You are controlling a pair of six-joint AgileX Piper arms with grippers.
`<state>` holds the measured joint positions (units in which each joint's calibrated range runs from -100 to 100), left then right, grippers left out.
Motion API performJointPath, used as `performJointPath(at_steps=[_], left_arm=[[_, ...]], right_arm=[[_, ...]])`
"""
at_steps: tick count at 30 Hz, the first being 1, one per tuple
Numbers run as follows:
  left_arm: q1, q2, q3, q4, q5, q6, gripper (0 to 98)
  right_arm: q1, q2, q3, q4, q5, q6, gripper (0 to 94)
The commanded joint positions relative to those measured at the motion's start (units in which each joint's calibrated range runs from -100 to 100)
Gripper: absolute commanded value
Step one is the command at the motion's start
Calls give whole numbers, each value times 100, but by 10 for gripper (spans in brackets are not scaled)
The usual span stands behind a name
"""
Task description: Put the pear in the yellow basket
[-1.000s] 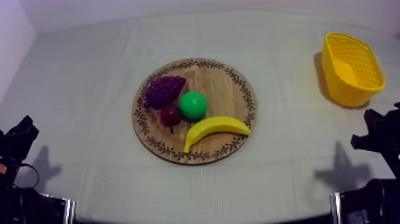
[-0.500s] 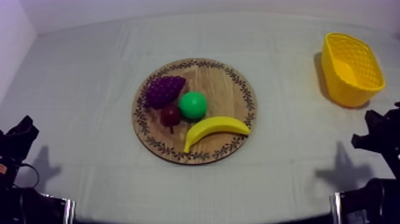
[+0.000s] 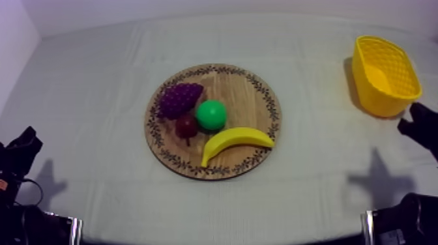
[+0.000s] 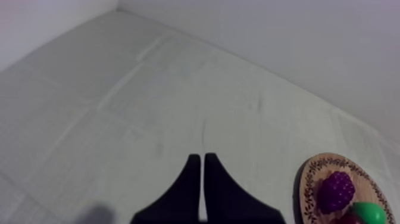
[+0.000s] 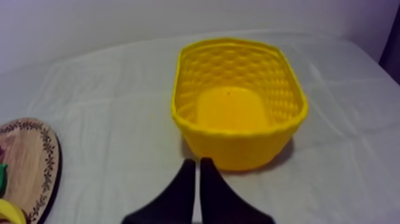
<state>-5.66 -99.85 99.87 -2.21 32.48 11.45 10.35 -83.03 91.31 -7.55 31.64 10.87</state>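
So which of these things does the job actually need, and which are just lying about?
Needed for the job: pear, wooden board, yellow basket.
Just lying about: bunch of grapes, small red fruit, banana.

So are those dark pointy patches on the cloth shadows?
Yes, shadows. Top view: the left arm and the right arm each throw a pointed one on the cloth, and the basket darkens the cloth on the side toward the board. Right wrist view: a dark patch hugs the basket's base.
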Motion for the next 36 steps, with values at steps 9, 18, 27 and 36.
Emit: performJointPath(at_steps=[9,18,27,36], left_arm=[[-2,2,2,-2,1,1,1],[-2,2,2,-2,1,1,1],[-2,2,2,-2,1,1,1],[-2,2,2,-2,1,1,1]], right_arm=[[-107,1913,-2023,-820,186,692,6],[-845,3224,-3217,-958,411,796,7],[-1586,4537,-4277,-1226,903,832,7],[-2400,5477,-4909,-1257,1289,798,7]])
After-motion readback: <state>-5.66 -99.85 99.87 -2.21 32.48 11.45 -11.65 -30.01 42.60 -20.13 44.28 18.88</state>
